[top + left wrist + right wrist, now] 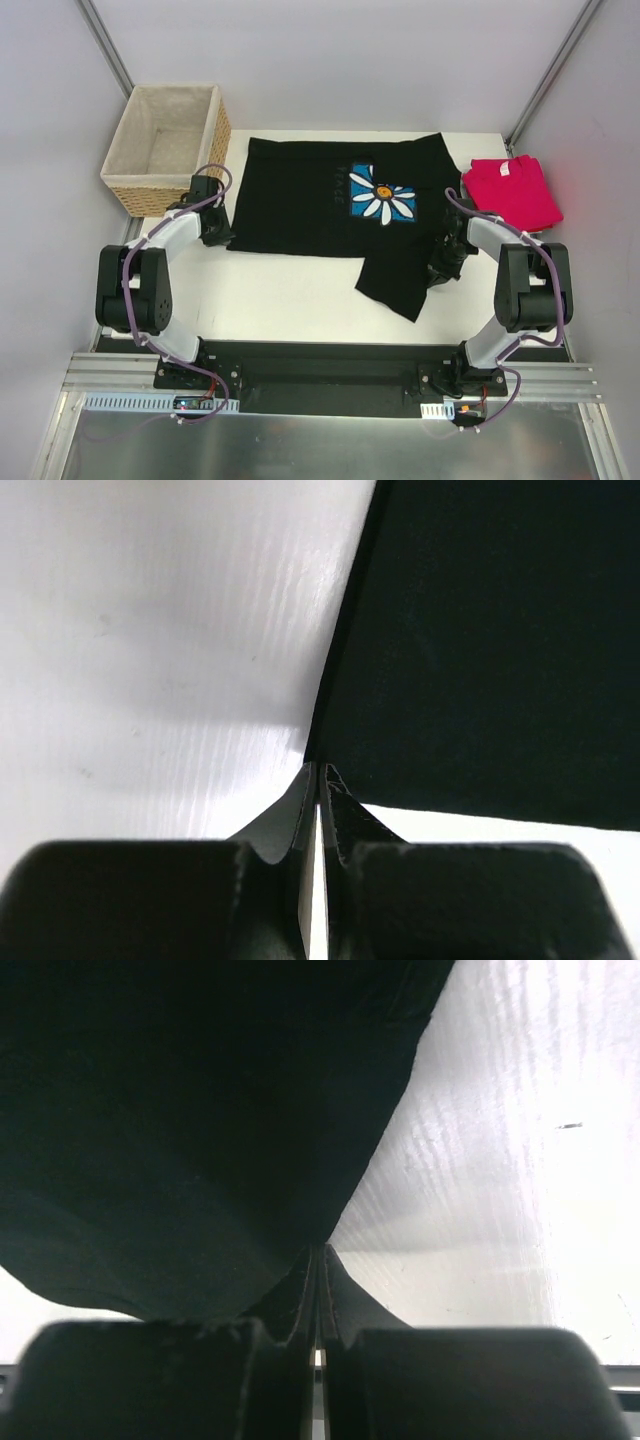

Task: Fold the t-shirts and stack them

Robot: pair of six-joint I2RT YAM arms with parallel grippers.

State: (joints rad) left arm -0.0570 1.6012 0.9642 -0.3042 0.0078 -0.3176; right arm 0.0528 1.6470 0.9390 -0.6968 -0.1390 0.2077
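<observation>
Observing the black t-shirt (300, 200) lying spread across the middle of the table (290, 295), daisy print (382, 196) facing up, with its near-right part trailing toward the arms as a loose flap. Noting the red t-shirt (512, 190) sitting folded at the far right, just beside the black sleeve, and the basket (150, 195) standing far left, apart from both.

Finding the left gripper (214, 232) pinching the near-left corner of the black shirt. In its wrist view, seeing the fingertips (345, 805) pressed together exactly where the hem corner ends. Finding the right gripper (440, 268) likewise clamped on the shirt's right edge, with dark cloth draping over its fingertips (290, 1295).

Judging the step in hand: securing both sides ahead of a fold, with folding barely begun and stacking not yet started.

Recommending for a clean fold:
- raising both holds together and level, avoiding skew
- keeping the cloth lightly taut between the arms, without stretching
- treating the left pinch as marginal, since only the corner tip appears caught
- minding the trailing flap, likely to bunch underneath
- steering clear of the red shirt close by the right arm
</observation>
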